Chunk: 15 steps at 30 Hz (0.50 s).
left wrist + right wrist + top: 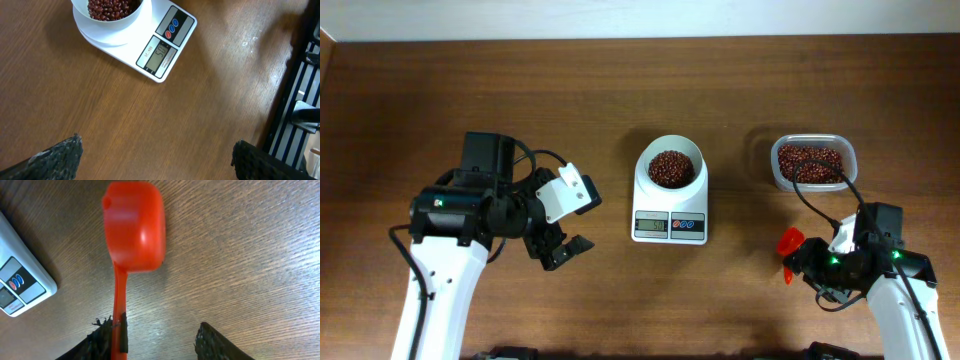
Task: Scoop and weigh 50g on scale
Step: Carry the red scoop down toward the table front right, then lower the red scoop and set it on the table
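Note:
The white scale (668, 212) stands mid-table, and its round bowl (671, 168) holds red beans. In the left wrist view the scale (165, 50) lies ahead with its display lit; the digits are too small to read surely. The red scoop (135, 227) lies on the wood, bowl down. Its handle rests against the left finger (97, 342) of my right gripper (160, 340), while the other finger stands well apart, so the jaws are open. The scoop (790, 243) shows overhead just left of that gripper (812, 262). My left gripper (560, 245) hangs wide open and empty, left of the scale.
A clear plastic tub (812, 162) of red beans sits at the back right, beyond the right arm. Dark equipment and cables (300, 100) line the table edge in the left wrist view. The scale's corner (20, 287) lies left of the scoop.

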Available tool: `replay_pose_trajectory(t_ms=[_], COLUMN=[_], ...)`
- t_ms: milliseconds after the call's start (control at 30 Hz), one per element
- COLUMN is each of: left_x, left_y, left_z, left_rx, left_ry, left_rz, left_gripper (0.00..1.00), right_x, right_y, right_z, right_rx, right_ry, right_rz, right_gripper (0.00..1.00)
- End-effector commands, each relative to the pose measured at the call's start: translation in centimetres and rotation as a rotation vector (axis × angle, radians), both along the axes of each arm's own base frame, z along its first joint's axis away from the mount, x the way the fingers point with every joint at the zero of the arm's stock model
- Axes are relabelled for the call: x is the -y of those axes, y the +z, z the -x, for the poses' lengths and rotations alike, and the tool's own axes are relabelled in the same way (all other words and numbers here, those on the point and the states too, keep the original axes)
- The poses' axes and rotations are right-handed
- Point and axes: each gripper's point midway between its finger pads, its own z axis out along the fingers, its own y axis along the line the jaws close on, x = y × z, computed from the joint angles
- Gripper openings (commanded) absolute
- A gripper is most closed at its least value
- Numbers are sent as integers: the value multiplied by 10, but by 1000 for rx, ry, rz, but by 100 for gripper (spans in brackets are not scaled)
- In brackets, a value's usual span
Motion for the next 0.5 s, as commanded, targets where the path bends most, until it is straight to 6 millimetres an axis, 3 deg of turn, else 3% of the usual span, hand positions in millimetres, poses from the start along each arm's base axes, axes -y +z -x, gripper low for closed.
replay_pose_trajectory(t_ms=[0, 133, 467], left_x=[-1, -1, -1], left_y=[5, 5, 5], left_z=[-2, -2, -2], left_rx=[11, 11, 11], left_ry=[9, 9, 9], left_rz=[6, 6, 5], left_gripper=[99, 99, 99], right_x=[3, 7, 7], right_y=[-1, -2, -2], right_z=[2, 2, 3], right_rx=[-8, -40, -116], right_ry=[-26, -123, -391], right_rz=[9, 10, -58], right_gripper=[56, 64, 65])
